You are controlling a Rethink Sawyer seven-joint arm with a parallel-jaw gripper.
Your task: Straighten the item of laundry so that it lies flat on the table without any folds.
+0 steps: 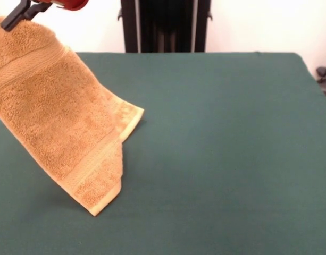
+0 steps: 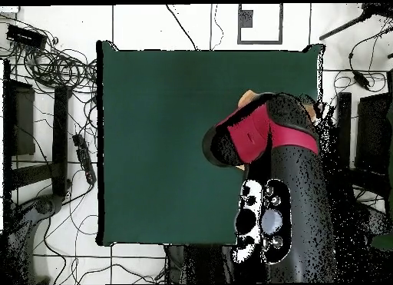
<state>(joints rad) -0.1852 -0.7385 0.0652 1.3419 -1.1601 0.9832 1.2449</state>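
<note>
One towel (image 1: 56, 122) — one pincer (image 1: 16, 15), one table (image 1: 221, 149)

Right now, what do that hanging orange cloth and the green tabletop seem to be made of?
The towel looks like terry cloth, probably cotton: a fuzzy, looped, matte pile, with flatter woven bands near two edges. It drapes softly from the tool, its lower corner at the table. The table seems covered in dark green felt-like fabric: matte, even, no shine or grain. What lies beneath the covering cannot be told.
</note>
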